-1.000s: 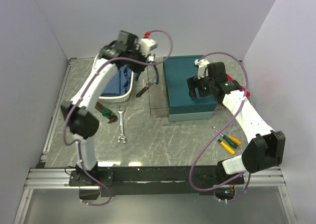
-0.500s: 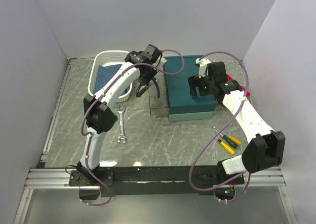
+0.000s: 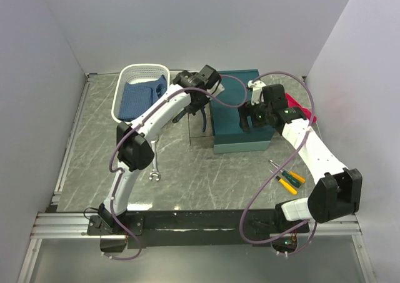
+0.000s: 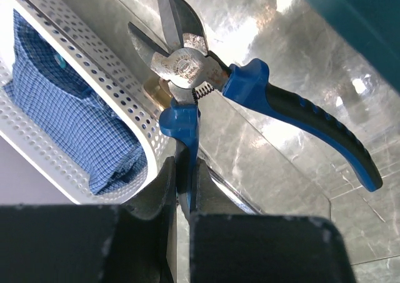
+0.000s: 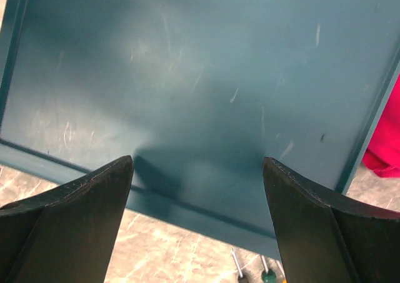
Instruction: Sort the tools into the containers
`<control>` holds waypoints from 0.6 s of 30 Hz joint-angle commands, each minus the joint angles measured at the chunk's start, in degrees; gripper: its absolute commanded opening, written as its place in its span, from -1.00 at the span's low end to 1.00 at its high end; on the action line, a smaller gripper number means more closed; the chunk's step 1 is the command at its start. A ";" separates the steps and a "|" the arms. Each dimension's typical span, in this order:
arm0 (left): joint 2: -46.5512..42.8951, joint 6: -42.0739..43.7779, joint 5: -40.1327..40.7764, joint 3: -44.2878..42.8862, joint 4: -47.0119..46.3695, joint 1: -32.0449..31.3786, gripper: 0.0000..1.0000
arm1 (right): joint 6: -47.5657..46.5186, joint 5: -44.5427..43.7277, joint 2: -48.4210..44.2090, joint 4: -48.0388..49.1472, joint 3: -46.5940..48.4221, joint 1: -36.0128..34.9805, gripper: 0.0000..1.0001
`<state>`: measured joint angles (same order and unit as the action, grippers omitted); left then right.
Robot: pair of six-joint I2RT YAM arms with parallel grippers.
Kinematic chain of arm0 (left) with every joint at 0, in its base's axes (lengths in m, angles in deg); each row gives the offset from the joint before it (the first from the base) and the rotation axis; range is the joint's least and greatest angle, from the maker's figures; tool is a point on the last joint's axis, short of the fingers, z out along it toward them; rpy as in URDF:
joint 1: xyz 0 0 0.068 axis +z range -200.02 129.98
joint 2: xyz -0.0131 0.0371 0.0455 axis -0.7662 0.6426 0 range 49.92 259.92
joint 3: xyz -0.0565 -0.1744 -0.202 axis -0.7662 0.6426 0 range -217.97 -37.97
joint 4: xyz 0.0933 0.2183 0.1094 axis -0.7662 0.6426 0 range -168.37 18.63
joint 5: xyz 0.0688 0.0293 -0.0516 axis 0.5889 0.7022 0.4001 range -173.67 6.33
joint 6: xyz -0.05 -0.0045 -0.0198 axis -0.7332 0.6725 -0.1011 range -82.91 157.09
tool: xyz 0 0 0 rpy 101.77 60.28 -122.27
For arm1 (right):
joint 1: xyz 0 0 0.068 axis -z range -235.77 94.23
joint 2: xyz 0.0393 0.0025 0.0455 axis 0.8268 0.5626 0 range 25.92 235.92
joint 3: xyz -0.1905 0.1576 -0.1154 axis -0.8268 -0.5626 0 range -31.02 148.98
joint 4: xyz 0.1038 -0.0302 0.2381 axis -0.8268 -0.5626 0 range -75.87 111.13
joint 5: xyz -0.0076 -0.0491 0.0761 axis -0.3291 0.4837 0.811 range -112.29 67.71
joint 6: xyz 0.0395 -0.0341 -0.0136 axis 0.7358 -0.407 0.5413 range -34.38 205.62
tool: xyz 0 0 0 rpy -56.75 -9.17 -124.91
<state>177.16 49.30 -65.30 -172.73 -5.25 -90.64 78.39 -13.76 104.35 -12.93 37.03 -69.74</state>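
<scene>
My left gripper is shut on one blue handle of the blue-handled pliers and holds them above the table, just left of the teal box. In the left wrist view the gripper clamps one handle of the pliers, whose jaws point away. My right gripper hangs open and empty over the closed teal lid. A silver spanner lies by the left arm. Yellow and green screwdrivers lie at the front right.
A white perforated basket with a blue checked cloth stands at the back left, also in the left wrist view. A red cloth lies right of the box. A dark-handled tool lies by the basket.
My left arm has come down beside the teal box, carrying the pliers. My right gripper has shifted slightly lower over the lid.
</scene>
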 commanded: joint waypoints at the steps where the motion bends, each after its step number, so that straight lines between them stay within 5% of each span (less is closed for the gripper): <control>1: 0.46 1.07 2.11 -4.98 0.18 -1.03 -0.99 | 0.90 1.48 -3.72 0.14 -1.25 0.09 0.82; 9: 0.47 0.71 7.46 -5.42 -1.22 -2.71 -0.97 | 1.34 2.36 -5.22 -0.48 -0.55 0.09 0.82; 11: -0.06 0.36 9.14 -6.83 -2.36 -2.80 0.00 | 1.34 2.54 -5.40 -0.48 -0.90 0.18 0.82; 13: -1.20 -0.08 10.02 -8.40 -3.42 -2.97 0.58 | 1.51 2.63 -5.83 -0.04 -1.60 0.00 0.82; 18: -6.37 -0.78 9.31 -8.86 -10.61 -3.15 0.78 | 2.39 2.80 -6.45 0.75 -2.75 -0.26 0.82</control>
<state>177.99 49.69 -57.86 -179.52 -7.96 -93.61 79.86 -11.46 100.09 -13.11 35.05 -69.77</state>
